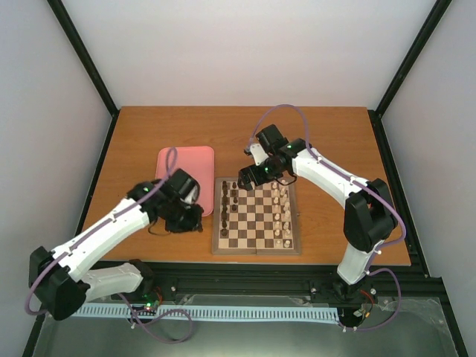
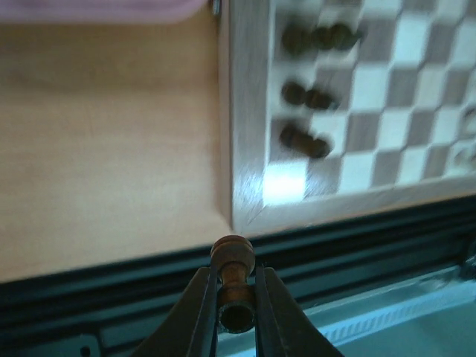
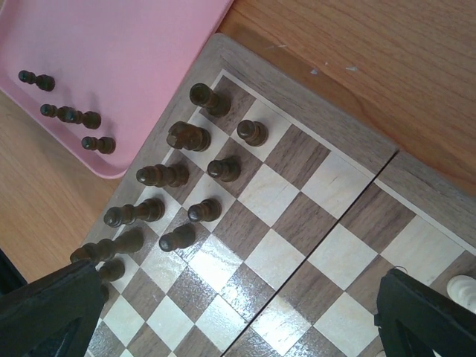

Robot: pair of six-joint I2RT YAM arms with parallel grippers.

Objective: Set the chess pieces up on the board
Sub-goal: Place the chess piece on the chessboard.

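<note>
left gripper (image 2: 236, 290): clamped on a dark chess piece (image 2: 233, 254), just left of the board (image 2: 245, 149) | right gripper (image 3: 236, 316): jaws wide apart, above the board's dark pieces (image 3: 186, 137)

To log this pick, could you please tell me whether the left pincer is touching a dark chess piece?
Touching. The left wrist view shows the left pincer clamped on a dark chess piece, jaws pressing its stem.

Left gripper (image 1: 192, 221) beside board (image 1: 256, 251) — right gripper (image 1: 244, 178) over far side
</note>
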